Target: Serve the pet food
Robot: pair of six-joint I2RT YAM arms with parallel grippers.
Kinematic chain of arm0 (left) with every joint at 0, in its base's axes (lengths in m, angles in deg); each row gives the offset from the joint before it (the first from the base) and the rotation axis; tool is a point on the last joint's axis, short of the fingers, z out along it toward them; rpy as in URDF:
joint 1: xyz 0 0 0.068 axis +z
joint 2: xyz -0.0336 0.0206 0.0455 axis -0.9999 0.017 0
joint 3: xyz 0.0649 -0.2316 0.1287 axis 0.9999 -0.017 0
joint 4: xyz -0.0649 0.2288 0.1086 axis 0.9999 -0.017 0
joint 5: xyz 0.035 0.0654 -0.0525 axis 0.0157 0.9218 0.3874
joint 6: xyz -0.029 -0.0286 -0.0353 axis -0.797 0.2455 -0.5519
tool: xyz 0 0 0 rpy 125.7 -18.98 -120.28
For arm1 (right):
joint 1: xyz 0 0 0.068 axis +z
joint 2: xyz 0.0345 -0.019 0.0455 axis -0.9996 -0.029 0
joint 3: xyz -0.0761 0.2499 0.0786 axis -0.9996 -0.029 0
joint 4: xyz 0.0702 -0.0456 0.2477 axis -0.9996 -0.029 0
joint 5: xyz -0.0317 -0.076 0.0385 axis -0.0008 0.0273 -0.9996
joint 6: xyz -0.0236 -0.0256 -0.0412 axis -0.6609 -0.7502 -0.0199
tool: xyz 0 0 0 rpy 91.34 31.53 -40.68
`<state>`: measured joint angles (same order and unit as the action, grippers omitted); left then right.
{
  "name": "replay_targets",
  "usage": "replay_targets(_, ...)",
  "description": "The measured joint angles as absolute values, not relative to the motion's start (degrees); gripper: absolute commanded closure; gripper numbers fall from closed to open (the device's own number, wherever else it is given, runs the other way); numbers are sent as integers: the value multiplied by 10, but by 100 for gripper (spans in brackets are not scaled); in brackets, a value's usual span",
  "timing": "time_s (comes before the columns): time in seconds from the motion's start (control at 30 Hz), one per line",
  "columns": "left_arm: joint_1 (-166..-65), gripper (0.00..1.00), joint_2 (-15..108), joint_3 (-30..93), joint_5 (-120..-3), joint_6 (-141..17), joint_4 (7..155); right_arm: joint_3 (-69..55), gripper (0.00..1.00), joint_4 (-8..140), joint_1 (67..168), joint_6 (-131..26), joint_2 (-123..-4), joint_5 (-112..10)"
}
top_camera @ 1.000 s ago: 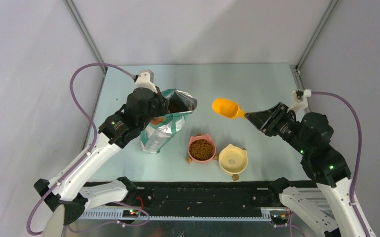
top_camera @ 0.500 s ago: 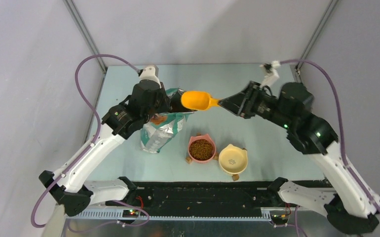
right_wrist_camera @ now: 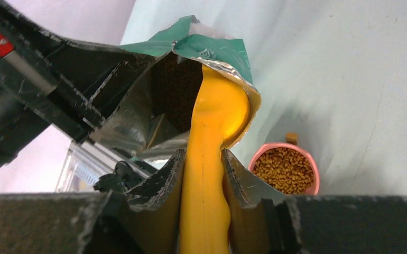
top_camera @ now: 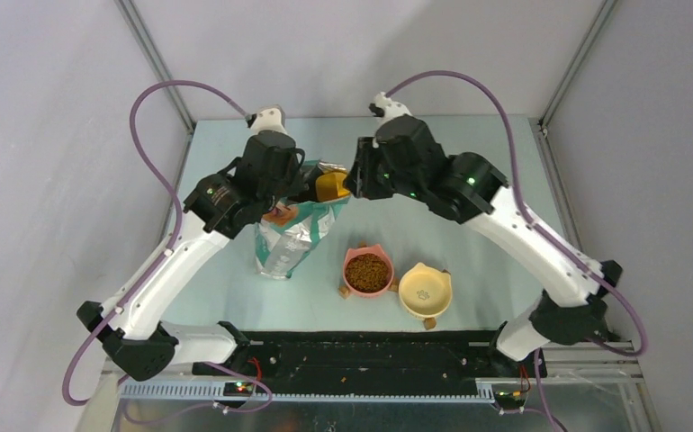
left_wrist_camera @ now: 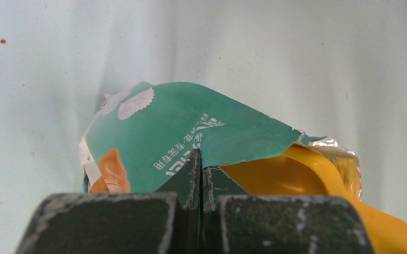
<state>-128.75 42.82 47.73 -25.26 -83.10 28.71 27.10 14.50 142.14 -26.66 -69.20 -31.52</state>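
The green-white foil bag point(top_camera: 291, 238) stands upright at centre-left. My left gripper point(top_camera: 301, 186) is shut on its torn top rim point(left_wrist_camera: 191, 137), the fingers point(left_wrist_camera: 201, 166) pinched flat on the foil. My right gripper point(top_camera: 355, 180) is shut on the handle of the orange scoop point(top_camera: 332, 186), whose bowl point(right_wrist_camera: 220, 108) is dipped into the bag's open mouth. Dark pet food point(right_wrist_camera: 172, 92) shows inside the bag behind the scoop. More pet food point(top_camera: 368, 269) fills the pink bowl point(right_wrist_camera: 308, 159) in front of the bag.
A yellow cat-eared bowl point(top_camera: 425, 290) sits just right of the pink one, with no kibble in it. No stray pellets lie by the bowls' feet point(top_camera: 344, 292). The black rail with the arm bases runs along the near edge point(top_camera: 370, 355).
My right arm has swung left across the table, carrying the scoop from the right side into the bag's mouth. The left gripper has kept its hold on the bag rim, shifting slightly.
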Motion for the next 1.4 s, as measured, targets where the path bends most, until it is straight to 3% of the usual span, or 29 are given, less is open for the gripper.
replay_targets(0.23, -1287, 100, 428, 480, -248, -825, 282, 431, 100, 56, 1438, -279, -856, -275)
replay_targets(0.43, -1289, 100, 417, 457, -255, -820, 302, 420, 100, 58, 1441, -280, -916, -265)
replay_targets(0.63, -1289, 100, 399, 427, -274, -817, 331, 290, 100, 152, 1429, -269, -857, -323)
replay_targets(1.0, -1290, 100, 398, 408, -305, -817, 359, 7, 100, 453, 1337, -151, -721, -559)
replay_targets(1.4, -1288, 100, 398, 408, -289, -817, 358, -148, 100, 625, 1272, -36, -626, -685)
